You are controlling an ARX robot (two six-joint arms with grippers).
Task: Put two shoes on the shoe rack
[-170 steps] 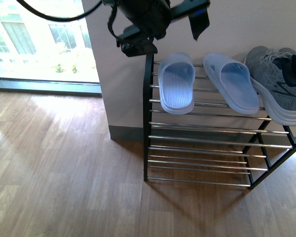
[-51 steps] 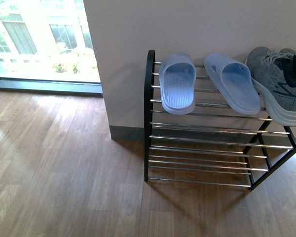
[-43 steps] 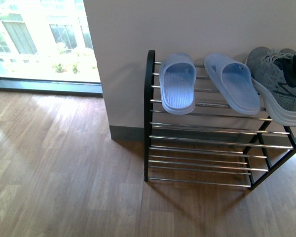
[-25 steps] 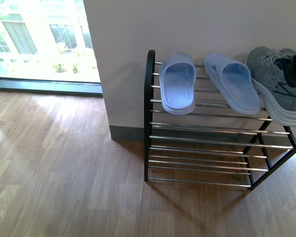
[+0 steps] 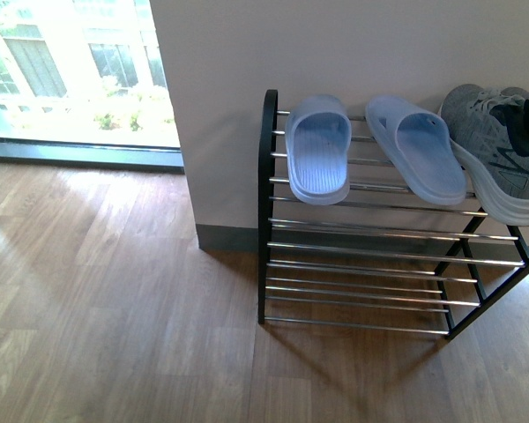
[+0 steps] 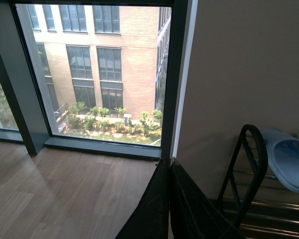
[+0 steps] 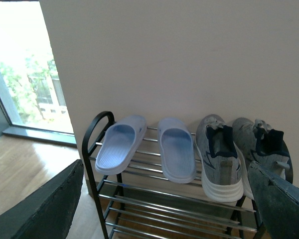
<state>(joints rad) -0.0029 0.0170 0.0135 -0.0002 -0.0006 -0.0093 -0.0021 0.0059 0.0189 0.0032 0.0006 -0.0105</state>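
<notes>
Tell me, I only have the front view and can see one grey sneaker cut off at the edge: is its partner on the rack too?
Observer: Yes. The right wrist view shows the second grey sneaker beside the first grey sneaker, both on the top tier of the shoe rack.
Operator: Is either gripper holding anything?
Observer: The right gripper is open and empty, its fingers wide apart.
Operator: And the left?
Observer: The left gripper is shut with nothing between its fingers, off to the window side of the rack.
</notes>
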